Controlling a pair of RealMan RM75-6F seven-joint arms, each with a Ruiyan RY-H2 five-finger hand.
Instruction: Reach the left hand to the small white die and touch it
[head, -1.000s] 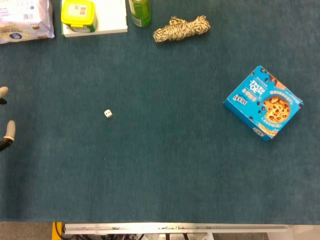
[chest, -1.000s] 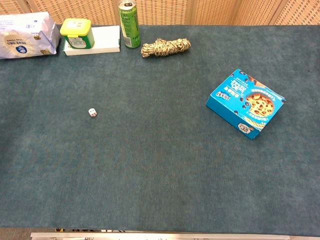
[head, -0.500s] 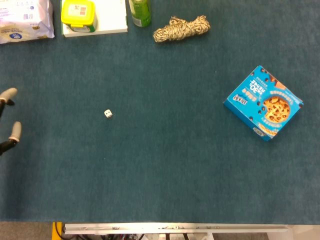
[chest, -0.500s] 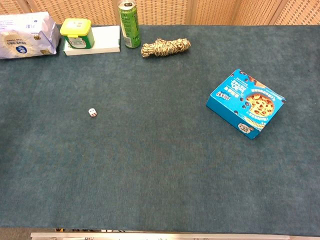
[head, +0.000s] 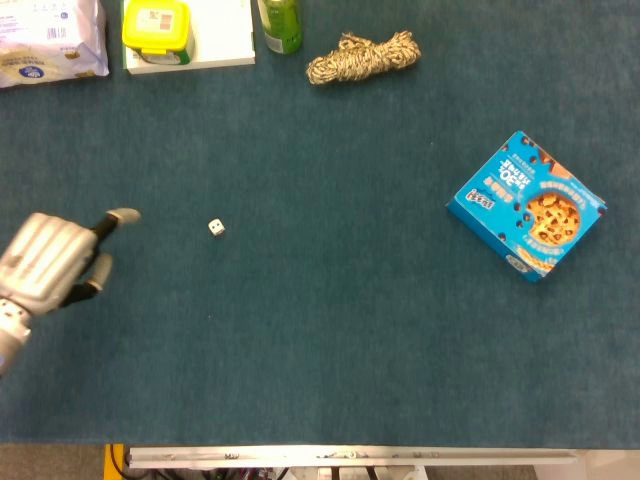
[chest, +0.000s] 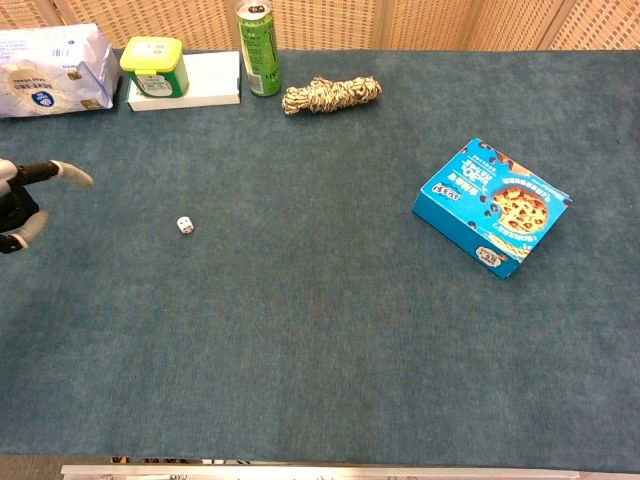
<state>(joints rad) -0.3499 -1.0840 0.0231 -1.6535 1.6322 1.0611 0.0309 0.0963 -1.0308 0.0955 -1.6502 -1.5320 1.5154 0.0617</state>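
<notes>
Die (head: 216, 227) on mat, right of left hand (head: 50, 264), apart

A big table (chest: 330, 380) fills almost all of both views. A dark blue-green cloth (head: 320, 340) covers it, soft and fuzzy like felt. Along the top of the chest view stands a light brown woven wall (chest: 420, 22). At the bottom of both views runs a pale metal edge (head: 350, 457). The light is even and soft.

White die (head: 216, 227) with dark pips, teal bench (head: 330, 340), silver left hand (head: 48, 262), bright blue cookie box (head: 526, 205), yellow-lidded tub (head: 156, 27), green can (chest: 258, 47), beige-and-brown speckled rope (head: 362, 56).
</notes>
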